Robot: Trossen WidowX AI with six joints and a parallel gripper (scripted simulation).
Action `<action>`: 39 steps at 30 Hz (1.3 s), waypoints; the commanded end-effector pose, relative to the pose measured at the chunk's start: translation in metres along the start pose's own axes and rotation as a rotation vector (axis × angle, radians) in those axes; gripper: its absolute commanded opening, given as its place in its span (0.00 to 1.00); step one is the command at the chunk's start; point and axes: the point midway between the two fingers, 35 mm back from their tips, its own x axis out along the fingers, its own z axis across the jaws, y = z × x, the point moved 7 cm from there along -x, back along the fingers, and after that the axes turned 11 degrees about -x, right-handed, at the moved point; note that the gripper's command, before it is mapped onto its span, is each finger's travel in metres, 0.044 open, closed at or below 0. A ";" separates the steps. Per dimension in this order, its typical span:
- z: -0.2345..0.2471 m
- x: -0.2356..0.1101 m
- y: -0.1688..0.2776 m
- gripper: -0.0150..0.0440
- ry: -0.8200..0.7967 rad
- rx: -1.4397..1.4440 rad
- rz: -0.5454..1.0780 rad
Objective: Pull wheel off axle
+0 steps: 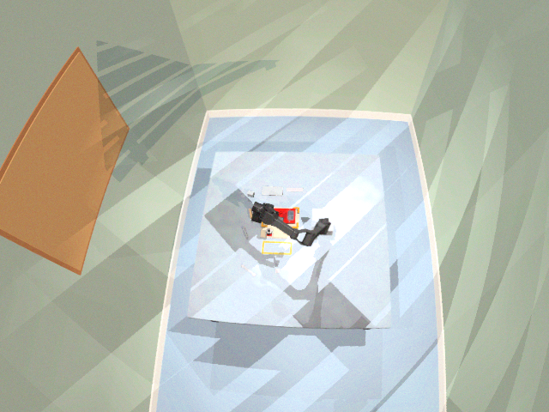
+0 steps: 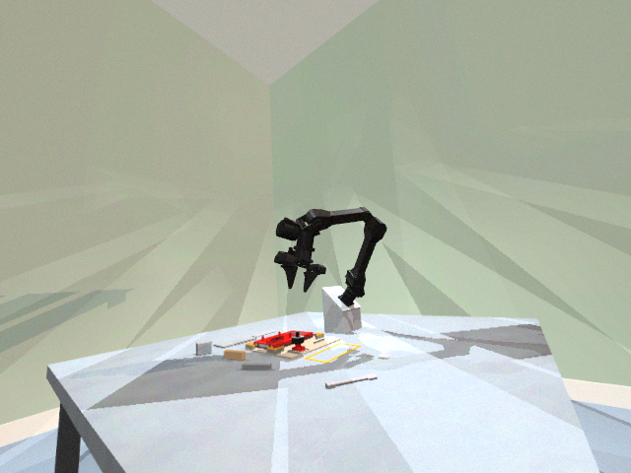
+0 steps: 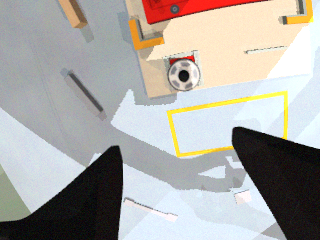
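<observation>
The wheel is a small grey disc with a dark hub. It sits on the axle at the near edge of a beige board, next to a red chassis plate. The marked area is a yellow outlined rectangle on the table just in front of the board. My gripper is open and empty. It hangs high above the table, pointing down, over the board's side of the marked area. In the wrist view the wheel lies ahead of the fingertips.
Loose parts lie around the board: a wooden block, a dark bar, a grey block, a light rod. The arm's white pedestal stands behind the board. An orange panel stands off the table.
</observation>
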 end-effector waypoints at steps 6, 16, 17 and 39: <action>-0.001 0.082 -0.015 0.76 0.214 -0.119 0.106; 0.000 0.089 -0.011 0.76 0.214 -0.119 0.106; -0.001 0.093 -0.011 0.76 0.214 -0.119 0.106; -0.016 0.152 -0.005 0.59 0.225 -0.123 0.109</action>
